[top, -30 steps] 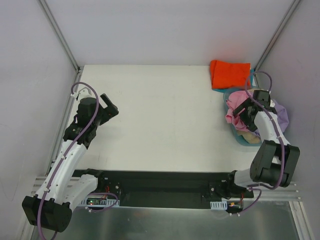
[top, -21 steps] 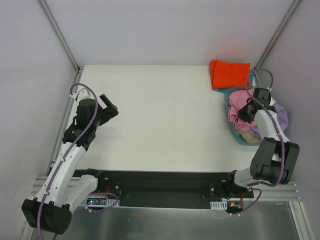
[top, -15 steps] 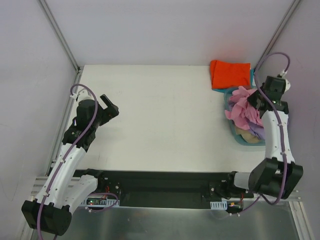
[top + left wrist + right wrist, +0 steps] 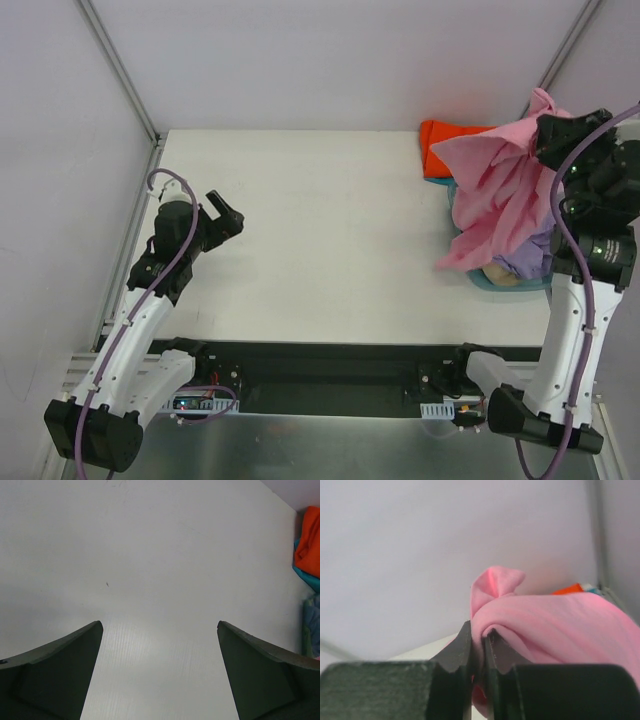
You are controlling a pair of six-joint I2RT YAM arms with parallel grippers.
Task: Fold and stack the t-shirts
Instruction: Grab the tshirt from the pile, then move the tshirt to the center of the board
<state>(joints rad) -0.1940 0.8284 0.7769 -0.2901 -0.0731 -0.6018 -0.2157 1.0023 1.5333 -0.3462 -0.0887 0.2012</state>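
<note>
Top view: you see the right gripper (image 4: 546,124) high at the far right, with the soft pink cloth t-shirt (image 4: 500,195) hanging from it over the light blue plastic basket (image 4: 478,281).
Left wrist view: your left gripper (image 4: 160,625) is spread wide above the white table (image 4: 150,555).
Right wrist view: your right gripper's jaws are nearly closed, pinching a fold of the pink t-shirt.

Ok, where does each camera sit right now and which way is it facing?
Top external: above and behind the arm bases, looking down on the white table; shows the left arm and the right arm, raised with the pink t-shirt.
Left wrist: over the table's left side, facing its far right corner; the open left tool frames the bottom.
Right wrist: held high, facing the back wall; the right tool is shut on the pink t-shirt.
Shared: the orange-red t-shirt appears in all three.
</note>
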